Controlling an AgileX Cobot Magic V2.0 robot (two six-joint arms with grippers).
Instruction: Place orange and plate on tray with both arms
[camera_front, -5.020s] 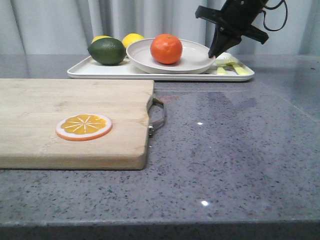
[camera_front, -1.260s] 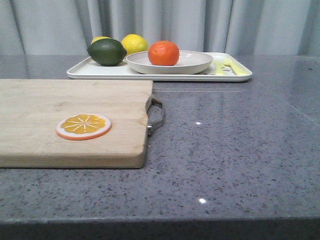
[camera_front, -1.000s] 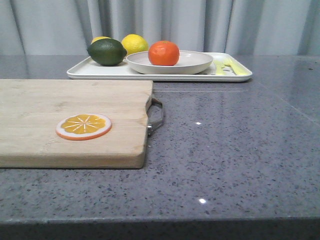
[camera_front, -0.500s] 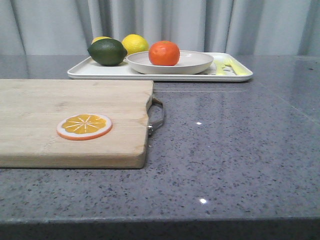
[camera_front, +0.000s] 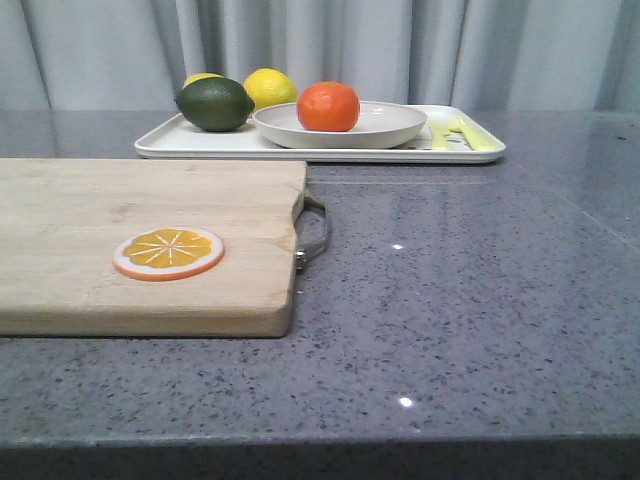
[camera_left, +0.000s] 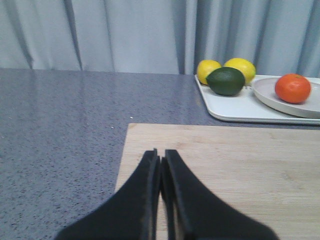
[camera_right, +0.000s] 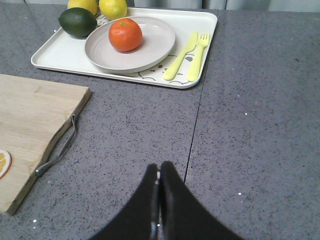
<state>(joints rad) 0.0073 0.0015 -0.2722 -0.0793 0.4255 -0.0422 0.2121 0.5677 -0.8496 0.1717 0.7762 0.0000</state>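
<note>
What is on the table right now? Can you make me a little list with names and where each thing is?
orange: sits on the plate
plate: rests on the tray
tray: far side of the table
lemons: two, on the tray behind the lime
lime: on the tray, beside the plate
fork and knife: yellow, on the tray
orange slice: on the cutting board
left gripper: shut, empty, above the board
right gripper: shut, empty, above the bare table

No text, label, brand or number can be read in any view.
</note>
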